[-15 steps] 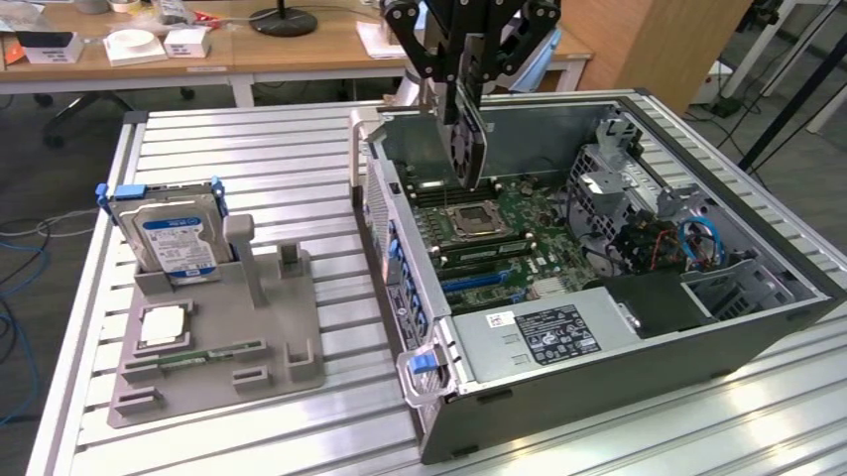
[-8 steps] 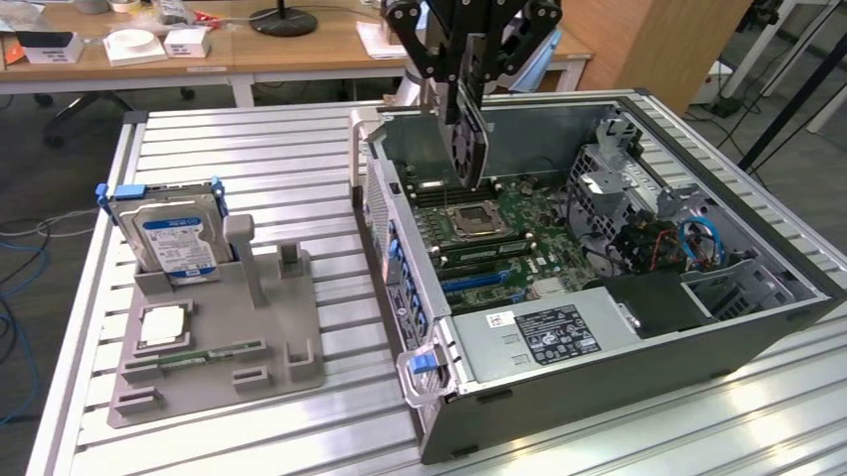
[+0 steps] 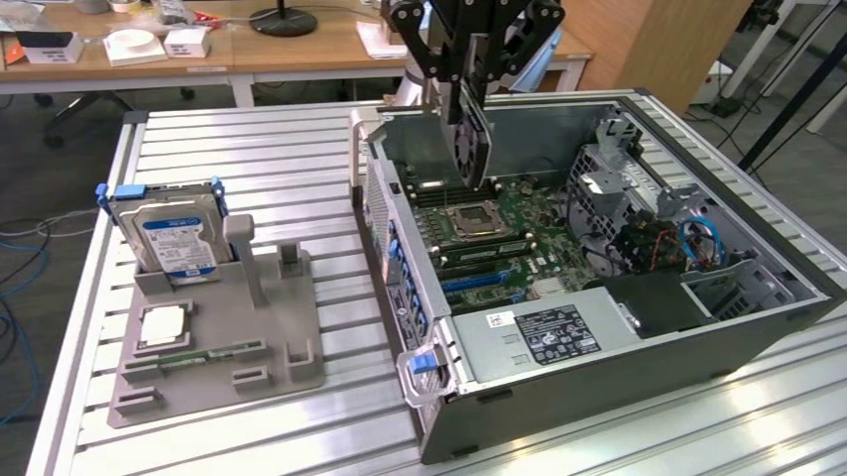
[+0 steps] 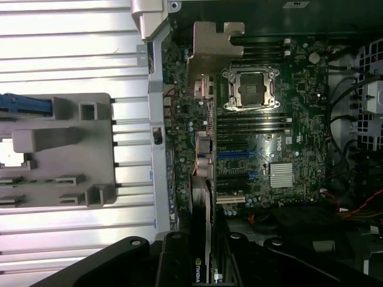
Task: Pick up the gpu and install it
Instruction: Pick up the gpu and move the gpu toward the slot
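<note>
Gripper (image 3: 471,81) was noted with jaws clamped on the gpu (image 3: 477,149); the card was held upright, edge down, just above the motherboard (image 3: 510,238), not yet seated. Risk judged: if lowered out of line with the expansion slots (image 4: 236,156), its edge could be jammed against board components, or it could be tilted in the grip.

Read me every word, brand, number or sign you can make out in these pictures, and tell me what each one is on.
"DELL": on the green motherboard inside the open grey computer case.
"NVIDIA": on the black-shrouded green gpu card.
Too small to read: the blue label on the silver hard drive, and the black label and white sticker on the grey metal cover.
</note>
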Robot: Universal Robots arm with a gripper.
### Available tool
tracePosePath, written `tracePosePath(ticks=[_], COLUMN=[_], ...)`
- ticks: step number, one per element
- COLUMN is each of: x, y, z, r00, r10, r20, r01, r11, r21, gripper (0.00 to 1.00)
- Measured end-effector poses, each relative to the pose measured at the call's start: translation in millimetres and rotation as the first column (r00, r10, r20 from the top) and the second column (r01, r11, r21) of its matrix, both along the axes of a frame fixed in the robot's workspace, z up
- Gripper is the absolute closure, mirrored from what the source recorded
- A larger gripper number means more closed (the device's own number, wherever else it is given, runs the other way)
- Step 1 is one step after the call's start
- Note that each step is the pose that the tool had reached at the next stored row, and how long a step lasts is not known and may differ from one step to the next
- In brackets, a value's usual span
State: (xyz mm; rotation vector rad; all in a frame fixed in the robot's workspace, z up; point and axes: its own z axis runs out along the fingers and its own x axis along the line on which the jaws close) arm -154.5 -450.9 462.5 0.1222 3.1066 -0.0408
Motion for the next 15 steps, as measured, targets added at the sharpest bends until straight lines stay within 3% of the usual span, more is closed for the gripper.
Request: tracePosePath(ticks=[15], x=[3.3], y=[0.0], z=[0.0], r00=[1.0000], r10=[0.000], r20=[0.0000], r01=[0.000], r11=[1.0000], r21=[0.0000], gripper=[0.74])
